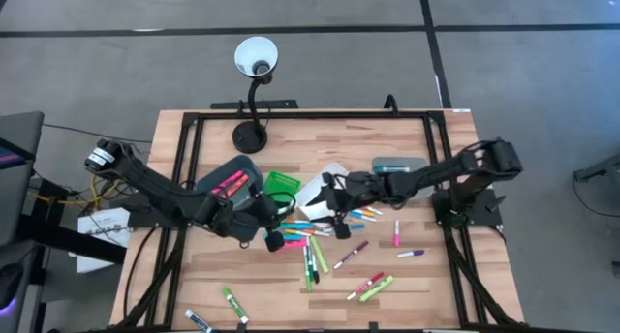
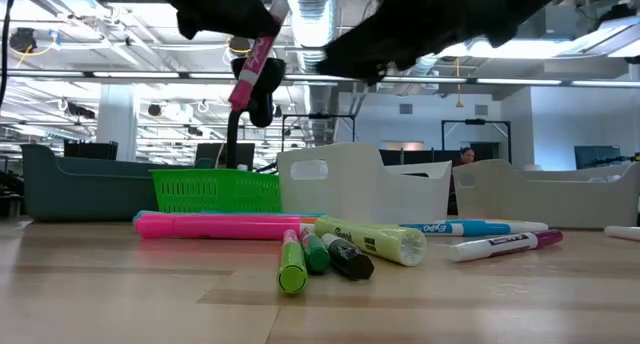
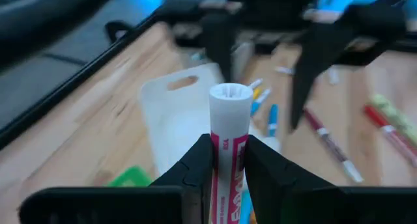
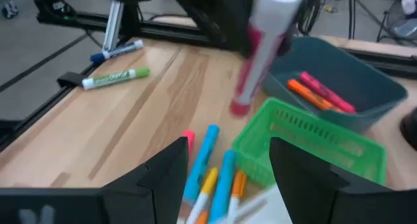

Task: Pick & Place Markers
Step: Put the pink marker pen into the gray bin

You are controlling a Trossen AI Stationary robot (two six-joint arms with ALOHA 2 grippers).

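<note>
Overhead, the left gripper [image 3: 228,165] is pinching a pink marker [image 3: 228,146] above the green basket [image 4: 306,142]. Meanwhile the right gripper [image 4: 228,168] is hovering wide open, holding nothing, over loose markers [image 4: 208,168].

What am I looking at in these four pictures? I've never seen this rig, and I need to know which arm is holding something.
Two dark robot arms work over a wooden table. One picture looks straight down from above, one sits at table-top height, and the other two come from cameras on each arm's wrist.

The left tool is shut on a pink marker, held up off the table; the low view shows it hanging in the air. The right tool is open and holds nothing, hovering over blue and orange markers.

Many markers lie loose on the wood. There is also a green basket, a grey-blue bin with pink and orange markers inside, and a white bin.
</note>
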